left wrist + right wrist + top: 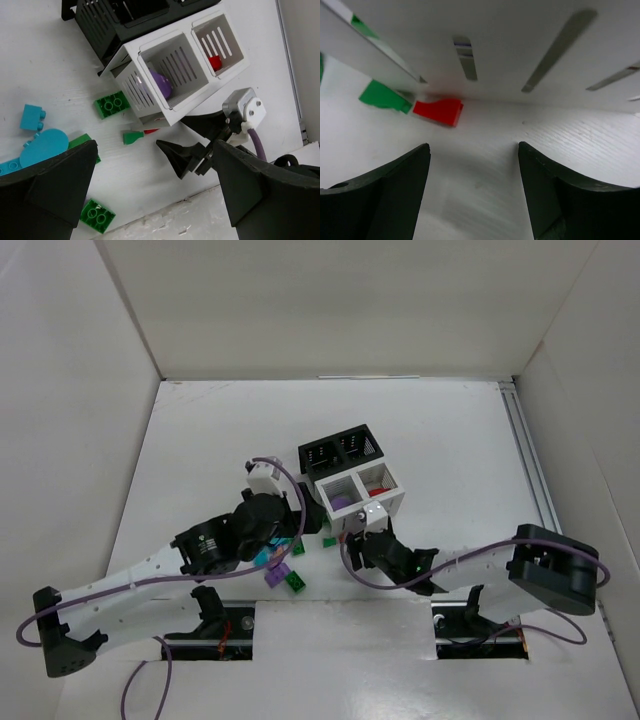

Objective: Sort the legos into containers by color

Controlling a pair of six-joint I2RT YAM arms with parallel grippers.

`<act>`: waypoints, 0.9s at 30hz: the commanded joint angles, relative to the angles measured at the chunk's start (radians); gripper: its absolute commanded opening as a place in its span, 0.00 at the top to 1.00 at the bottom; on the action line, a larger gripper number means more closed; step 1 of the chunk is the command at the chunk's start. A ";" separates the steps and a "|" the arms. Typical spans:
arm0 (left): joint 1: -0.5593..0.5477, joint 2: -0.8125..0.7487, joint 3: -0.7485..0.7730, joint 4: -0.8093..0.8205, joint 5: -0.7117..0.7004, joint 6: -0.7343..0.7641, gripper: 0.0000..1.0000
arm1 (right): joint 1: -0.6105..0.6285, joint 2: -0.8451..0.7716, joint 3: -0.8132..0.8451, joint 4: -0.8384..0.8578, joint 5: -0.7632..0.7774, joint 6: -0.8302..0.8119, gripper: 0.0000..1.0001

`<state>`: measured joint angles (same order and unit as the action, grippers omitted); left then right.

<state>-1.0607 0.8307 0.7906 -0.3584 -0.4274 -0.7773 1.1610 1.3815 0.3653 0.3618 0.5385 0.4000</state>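
The white container (pixel 388 502) has a purple lego (pixel 341 501) in its left cell and a red lego (pixel 378 489) in its right cell. The black container (pixel 340 452) stands just behind it. My right gripper (pixel 472 150) is low on the table by the white container's front wall (pixel 520 50). It is open with nothing between its fingers. A red lego (pixel 439 110) and a green lego (pixel 382 96) lie just ahead of it, to the left. My left gripper (pixel 155 200) hangs wide open and empty above loose legos: green (pixel 112 104), teal (pixel 32 117), green (pixel 97 216).
A teal round-ended piece (pixel 44 147) lies beside the teal brick. A purple lego (pixel 278 575) and a green one (pixel 297 581) sit near the table's front edge. The right arm's wrist is in front of the white container, the left arm's off to its left. White walls enclose the table.
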 commanded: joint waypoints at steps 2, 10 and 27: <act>-0.015 -0.048 -0.037 -0.033 -0.019 -0.059 0.00 | 0.017 0.076 0.067 0.057 0.037 0.114 0.24; -0.015 -0.094 -0.088 -0.043 -0.007 -0.080 0.00 | 0.028 0.168 0.130 0.057 0.026 0.169 0.25; -0.015 -0.148 -0.106 -0.071 0.012 -0.099 0.00 | 0.046 0.218 0.237 -0.257 0.071 0.361 0.61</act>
<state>-1.0718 0.7052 0.6807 -0.4278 -0.4160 -0.8669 1.1889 1.5909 0.5835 0.2840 0.6113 0.6888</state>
